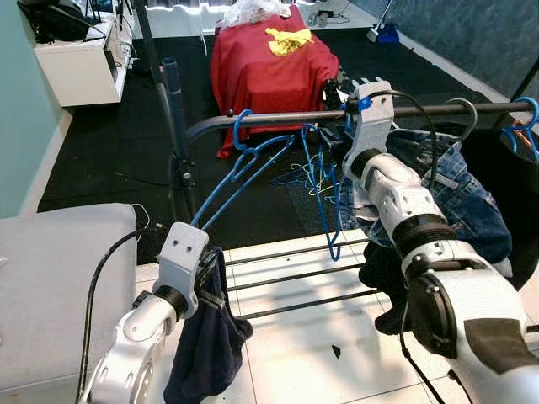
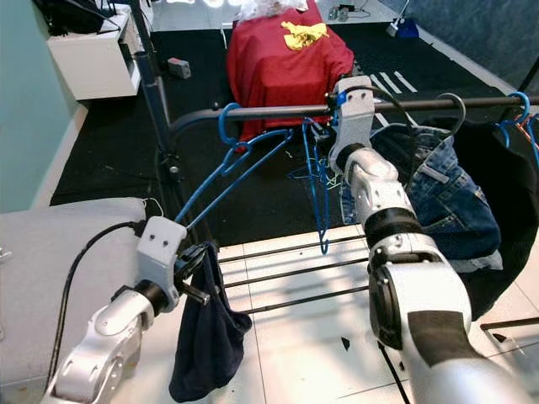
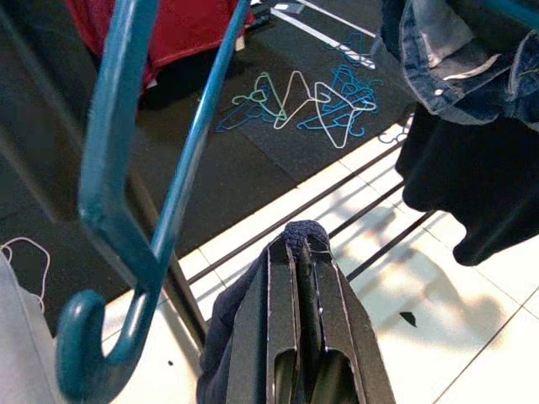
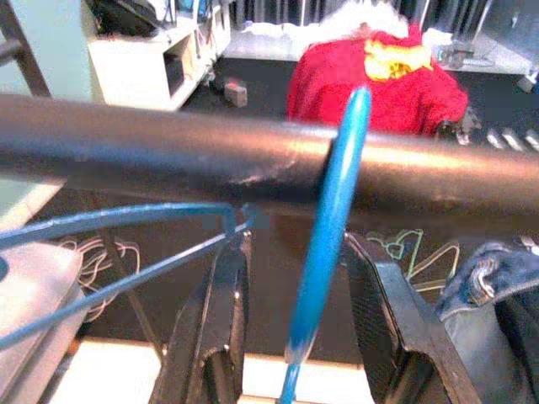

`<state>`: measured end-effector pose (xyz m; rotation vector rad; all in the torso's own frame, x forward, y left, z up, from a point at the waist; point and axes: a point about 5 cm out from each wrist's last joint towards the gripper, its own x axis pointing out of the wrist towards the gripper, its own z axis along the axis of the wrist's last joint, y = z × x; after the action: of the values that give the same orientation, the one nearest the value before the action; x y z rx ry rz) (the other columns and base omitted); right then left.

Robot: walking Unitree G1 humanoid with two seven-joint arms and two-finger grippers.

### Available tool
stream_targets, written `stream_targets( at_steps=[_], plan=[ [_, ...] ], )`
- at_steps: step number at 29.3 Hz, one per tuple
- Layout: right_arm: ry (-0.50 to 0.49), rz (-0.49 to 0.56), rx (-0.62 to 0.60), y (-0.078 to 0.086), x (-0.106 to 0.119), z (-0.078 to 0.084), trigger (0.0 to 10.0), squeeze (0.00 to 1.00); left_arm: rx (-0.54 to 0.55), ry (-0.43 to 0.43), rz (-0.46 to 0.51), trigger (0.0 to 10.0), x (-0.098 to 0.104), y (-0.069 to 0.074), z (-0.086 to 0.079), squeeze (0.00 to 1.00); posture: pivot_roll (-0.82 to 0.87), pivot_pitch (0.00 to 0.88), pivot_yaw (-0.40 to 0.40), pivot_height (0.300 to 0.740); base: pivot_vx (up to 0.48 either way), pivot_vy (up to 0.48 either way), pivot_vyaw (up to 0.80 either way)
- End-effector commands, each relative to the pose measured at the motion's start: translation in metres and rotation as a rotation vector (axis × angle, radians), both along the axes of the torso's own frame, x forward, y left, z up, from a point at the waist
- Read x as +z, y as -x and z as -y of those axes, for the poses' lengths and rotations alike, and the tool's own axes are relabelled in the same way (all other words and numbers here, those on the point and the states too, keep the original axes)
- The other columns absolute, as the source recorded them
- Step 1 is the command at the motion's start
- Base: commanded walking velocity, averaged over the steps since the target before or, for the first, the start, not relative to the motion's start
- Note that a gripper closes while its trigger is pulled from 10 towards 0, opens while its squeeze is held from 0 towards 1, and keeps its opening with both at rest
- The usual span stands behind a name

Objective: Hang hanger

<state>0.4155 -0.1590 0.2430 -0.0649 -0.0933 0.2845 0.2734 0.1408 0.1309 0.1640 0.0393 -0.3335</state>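
Blue plastic hanger (image 4: 330,215) hooked over dark rail (image 4: 126,143), hook lying between right gripper (image 4: 303,337) jaws, which stand wide apart, nothing pinched, no clear touch on hook. Right gripper (image 1: 364,99) up at rail in head views, just beside jeans (image 1: 446,189) hung further along to robot's right. One more blue hanger (image 1: 253,156) on rail toward robot's left, leaning down toward left gripper.

Left gripper (image 3: 295,286) low, near grey table (image 1: 50,278), jaws closed tight on dark navy cloth (image 2: 202,337) drooping beneath. Cloth limp, hangs straight down.

Handling, by judgement: hanger light, thin, stiff but springy, smooth and prob. slippery on rail; likely swings w/ slightest nudge. Best hold at neck just under hook, or at shoulder bar near neck; a hold far out on an arm would let it twist. Hook looks seated, so jaws can prob. back off straight w/o snagging.

Containers: none sure. Red cloth (image 1: 269,63) w/ yellow piece on top draped over something behind rail, can't tell what. Loose hangers (image 3: 295,105) scattered on dark floor.
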Motion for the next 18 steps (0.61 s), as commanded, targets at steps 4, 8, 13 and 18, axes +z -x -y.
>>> stream_targets(
  at_steps=[4, 8, 13, 18],
  plan=[
    [0.017, 0.038, 0.016, 0.011, -0.001, -0.005, 10.0, 0.0, 0.003, -0.026, 0.0, 10.0, -0.005, 0.0, -0.003, 0.0, 0.03, 0.067, -0.006, 0.74, 0.0, 0.0, 0.0],
    [0.016, 0.059, 0.015, 0.02, 0.0, -0.006, 10.0, 0.0, 0.02, -0.018, 0.0, 10.0, -0.007, -0.001, -0.004, 0.0, 0.02, 0.059, -0.005, 0.74, 0.0, 0.0, 0.0],
    [-0.007, 0.133, 0.004, 0.046, 0.007, -0.016, 10.0, 0.0, 0.067, 0.012, 0.021, 10.0, -0.007, -0.003, -0.007, 0.0, 0.01, 0.052, -0.008, 0.74, 0.0, 0.0, 0.0],
    [-0.053, 0.176, 0.027, 0.066, 0.002, -0.036, 10.0, 0.0, 0.086, 0.045, 0.028, 10.0, -0.007, -0.001, -0.008, 0.0, 0.0, 0.053, -0.014, 0.74, 0.0, 0.0, 0.0]
  ],
)
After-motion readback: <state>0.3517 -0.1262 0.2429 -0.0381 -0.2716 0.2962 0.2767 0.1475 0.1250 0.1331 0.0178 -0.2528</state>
